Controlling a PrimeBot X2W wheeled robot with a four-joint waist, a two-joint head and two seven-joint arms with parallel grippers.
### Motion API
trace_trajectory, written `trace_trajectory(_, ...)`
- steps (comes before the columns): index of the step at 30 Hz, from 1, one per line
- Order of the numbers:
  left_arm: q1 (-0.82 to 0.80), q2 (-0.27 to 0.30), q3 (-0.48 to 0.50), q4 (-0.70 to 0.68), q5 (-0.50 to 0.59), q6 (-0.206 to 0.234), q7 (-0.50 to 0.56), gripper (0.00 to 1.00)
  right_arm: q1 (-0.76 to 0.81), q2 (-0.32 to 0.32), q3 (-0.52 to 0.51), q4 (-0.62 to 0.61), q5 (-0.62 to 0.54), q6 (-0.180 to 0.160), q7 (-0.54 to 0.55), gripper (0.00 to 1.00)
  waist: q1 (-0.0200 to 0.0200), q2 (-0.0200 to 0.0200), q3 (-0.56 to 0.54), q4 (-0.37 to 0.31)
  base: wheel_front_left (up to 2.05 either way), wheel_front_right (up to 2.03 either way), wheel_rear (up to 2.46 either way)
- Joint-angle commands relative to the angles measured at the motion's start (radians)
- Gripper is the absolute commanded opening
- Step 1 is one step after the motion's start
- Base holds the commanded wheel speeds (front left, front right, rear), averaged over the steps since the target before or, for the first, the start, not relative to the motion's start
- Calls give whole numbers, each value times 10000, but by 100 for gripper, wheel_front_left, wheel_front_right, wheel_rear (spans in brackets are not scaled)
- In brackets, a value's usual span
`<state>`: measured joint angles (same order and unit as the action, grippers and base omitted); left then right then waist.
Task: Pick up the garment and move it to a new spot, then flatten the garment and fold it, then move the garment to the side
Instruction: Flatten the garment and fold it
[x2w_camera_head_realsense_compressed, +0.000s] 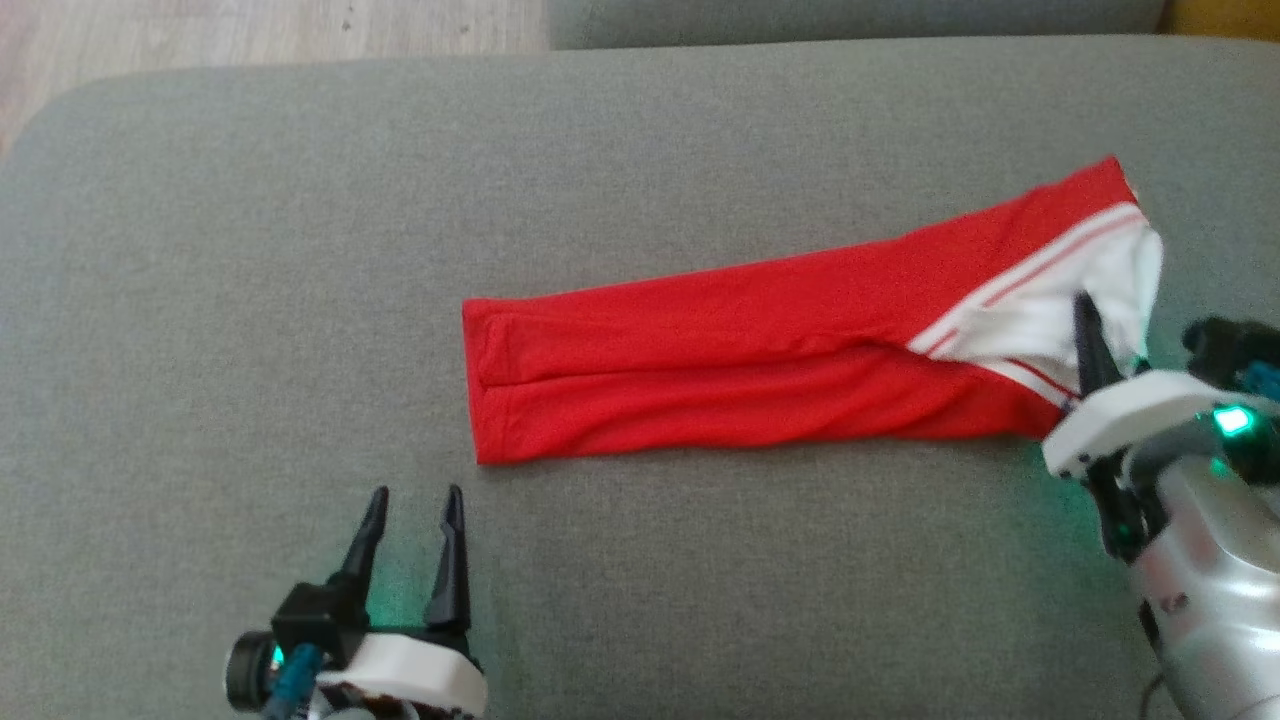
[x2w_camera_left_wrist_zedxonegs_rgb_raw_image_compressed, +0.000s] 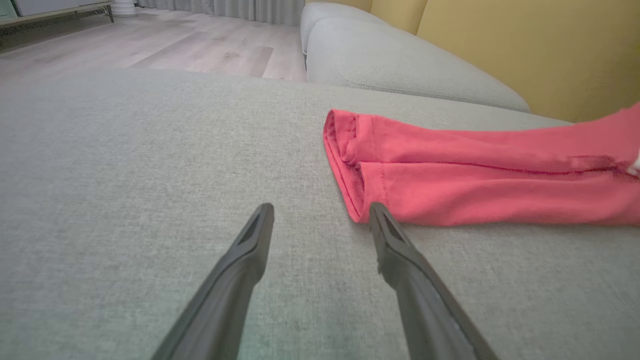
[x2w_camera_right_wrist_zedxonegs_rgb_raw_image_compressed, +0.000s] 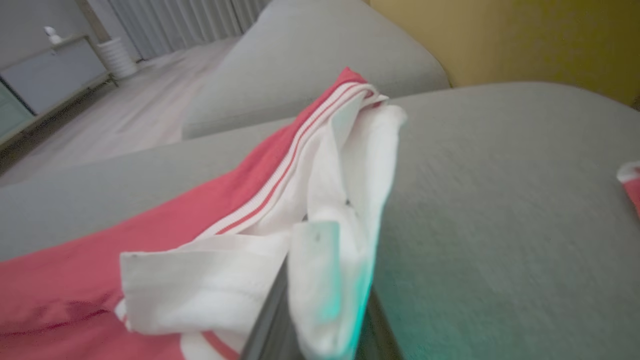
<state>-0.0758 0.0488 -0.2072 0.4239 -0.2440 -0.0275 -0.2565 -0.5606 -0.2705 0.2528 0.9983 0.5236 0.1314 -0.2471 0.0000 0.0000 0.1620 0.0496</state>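
Right gripper (x2w_camera_right_wrist_zedxonegs_rgb_raw_image_compressed: 322, 310) apparently pinches the white end of the garment (x2w_camera_head_realsense_compressed: 720, 350).

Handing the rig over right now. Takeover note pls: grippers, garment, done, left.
Right gripper: shut on the garment, pinching its bunched white end.
Left gripper: open, over the grey cushion, just short of the garment's red end, not touching it.
Garment: a long narrow strip across the cushion, red part lying flat, white end on the robot's right.
Done: it looks flattened and folded lengthwise, though this cannot be confirmed.
Left: probably fold it shorter, then move it to the side.
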Motion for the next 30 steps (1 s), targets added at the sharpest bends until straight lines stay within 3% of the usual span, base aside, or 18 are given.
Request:
trace_trajectory(1, -66, 15, 156, -188, -82, -5, -53, 100, -93, 28, 203, -646, -127, -7, -143, 0, 0, 0, -103, -18, 0, 0, 0)
trace_trajectory(6, -27, 15, -172, -66, -243, -65, -53, 100, 139, 586, 870, -2199, -127, -7, -145, 0, 0, 0, -291, 362, 0, 0, 0)
trace_trajectory(11, -112, 14, -609, -17, -264, -128, -53, 100, 286, 1234, 2075, -2984, 221, -7, -146, 0, 0, 0, -413, 1340, 0, 0, 0)
trace_trajectory(20, -143, 14, -1252, -111, -516, -59, -53, 100, 104, 1603, 3516, -2354, 985, -7, -146, 0, 0, 0, -474, 3406, 0, 0, 0)
trace_trajectory(25, -32, 14, -1220, -138, -620, 2, -53, 100, -179, 1819, 3821, -1724, 1118, -7, -146, 0, 0, 0, -410, 3817, 0, 0, 0)
trace_trajectory(26, -34, 14, -1202, -134, -646, 6, -53, 100, -227, 1864, 3777, -1595, 1143, -7, -146, 35, 0, 0, -406, 3841, 0, 0, 0)
trace_trajectory(27, -54, 14, -1189, -121, -662, 7, -53, 100, -272, 1901, 3723, -1441, 1107, -7, -146, 100, 0, 0, -405, 3850, 0, 0, 0)
trace_trajectory(30, -161, 14, -1087, -145, -677, 59, -53, 100, -347, 2024, 3640, -1360, 963, -7, -146, 100, 0, 0, -422, 3669, 0, 0, 0)
